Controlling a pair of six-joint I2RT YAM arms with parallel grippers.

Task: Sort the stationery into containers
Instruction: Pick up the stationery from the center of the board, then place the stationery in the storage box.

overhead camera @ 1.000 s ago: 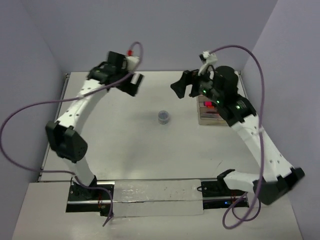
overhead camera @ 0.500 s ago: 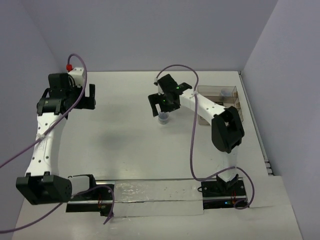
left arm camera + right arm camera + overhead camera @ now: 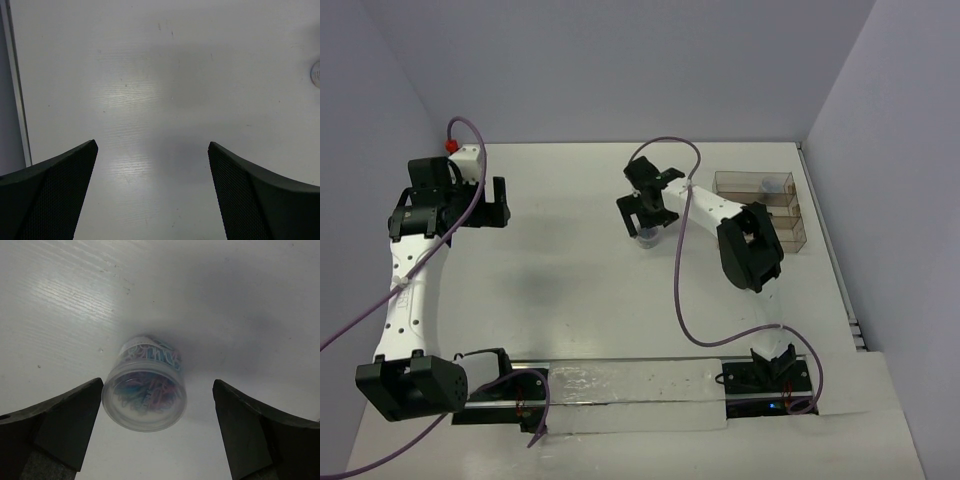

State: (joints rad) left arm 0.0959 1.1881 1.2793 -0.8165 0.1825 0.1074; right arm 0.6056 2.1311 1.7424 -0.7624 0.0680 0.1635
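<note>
A small round clear tub (image 3: pixel 145 397) of coloured paper clips stands on the white table; it shows grey-blue in the top view (image 3: pixel 647 238). My right gripper (image 3: pixel 158 384) is open and hovers straight over the tub, one finger on each side, not touching it; in the top view it (image 3: pixel 642 214) is at mid-table. The clear three-compartment tray (image 3: pixel 790 225) stands at the back right, with a second round grey-blue piece (image 3: pixel 767 184) in its far compartment. My left gripper (image 3: pixel 152 144) is open and empty over bare table at the back left (image 3: pixel 485 205). No pens or sticks are visible.
The right arm's elbow (image 3: pixel 750 250) lies in front of the tray's left part. A round piece (image 3: pixel 316 74) shows at the right edge of the left wrist view. The table's left rail (image 3: pixel 17 100) runs close to the left gripper.
My right gripper has moved from high over the table to above the round tub. My left arm has swung from the back middle out to the back left. Pink and red items no longer show in the tray.
</note>
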